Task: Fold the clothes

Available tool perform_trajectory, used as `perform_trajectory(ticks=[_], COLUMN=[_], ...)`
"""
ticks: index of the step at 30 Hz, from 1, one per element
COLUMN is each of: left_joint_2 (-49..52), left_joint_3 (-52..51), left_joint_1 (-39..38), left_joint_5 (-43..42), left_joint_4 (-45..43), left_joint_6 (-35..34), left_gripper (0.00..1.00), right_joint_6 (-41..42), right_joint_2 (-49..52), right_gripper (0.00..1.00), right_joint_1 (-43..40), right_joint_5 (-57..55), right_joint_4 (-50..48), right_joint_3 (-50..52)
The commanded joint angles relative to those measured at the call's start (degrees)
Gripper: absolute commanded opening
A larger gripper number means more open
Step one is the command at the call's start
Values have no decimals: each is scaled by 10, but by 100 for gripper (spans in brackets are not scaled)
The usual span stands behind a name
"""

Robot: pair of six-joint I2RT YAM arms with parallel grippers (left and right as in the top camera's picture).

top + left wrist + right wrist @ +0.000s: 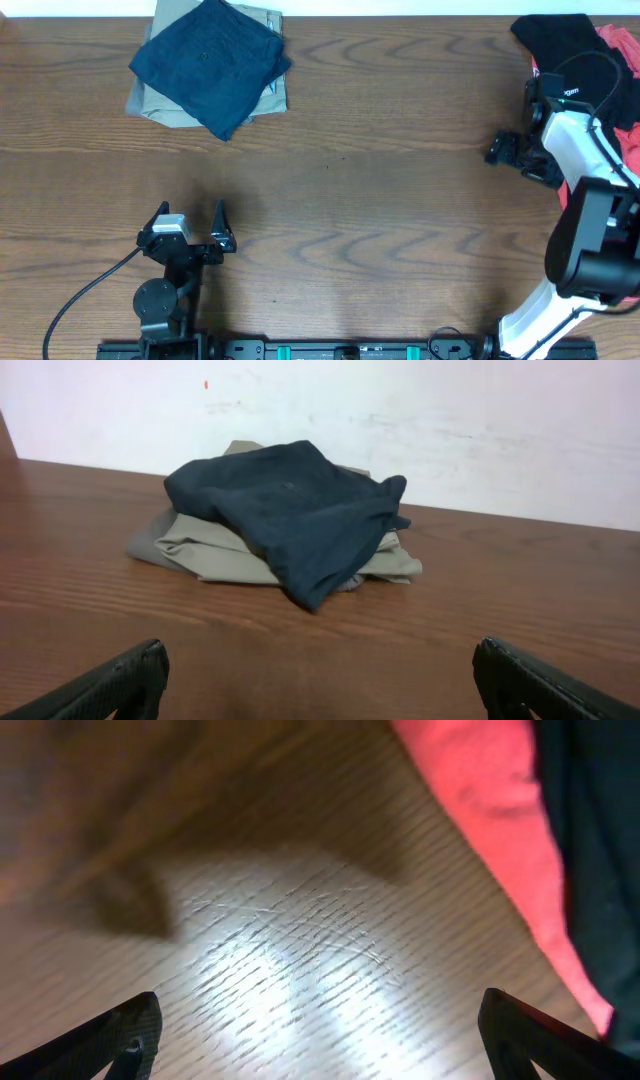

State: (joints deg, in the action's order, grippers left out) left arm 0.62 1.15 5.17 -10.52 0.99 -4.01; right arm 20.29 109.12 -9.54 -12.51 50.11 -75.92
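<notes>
While the navy shorts (210,60) lie atop khaki shorts (160,100) at the far left, the left gripper (190,213) and the right gripper (320,1010) both gape wide and empty, the latter near a red garment (480,810) at the far right.

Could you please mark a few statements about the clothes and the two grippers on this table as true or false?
1. The navy shorts lie on top of the khaki shorts. True.
2. The left gripper holds the navy shorts. False: it is open, empty and well apart from that stack.
3. A red garment lies beside a black garment at the table's far right. True.
4. The right gripper is shut on the red garment. False: its fingers stand wide apart over bare table, with the red garment off to one side.
</notes>
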Motion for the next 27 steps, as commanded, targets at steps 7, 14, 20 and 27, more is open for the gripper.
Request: perform_trajectory(ticks=[7,14,20,27], left_joint_2=[-4,-4,-4,-4], left_joint_3=[-9,-9,-9,-9], left_joint_1=[3,3,3,3], left_joint_5=[-4,-4,-3,-4], left_joint_4=[19,19,19,19], left_joint_6=[10,10,10,10], left_gripper=[98,98,98,98], right_joint_6=[-6,-7,-7,-6], right_joint_2=[-174,-276,-335,-384], right_gripper=[99,99,99,99], right_joint_1=[55,139,200,217], right_joint_5=[-10,-36,-100,-69], right_joint_4=[0,-2,-23,-40], right_joint_3=[-5,-5,-3,35])
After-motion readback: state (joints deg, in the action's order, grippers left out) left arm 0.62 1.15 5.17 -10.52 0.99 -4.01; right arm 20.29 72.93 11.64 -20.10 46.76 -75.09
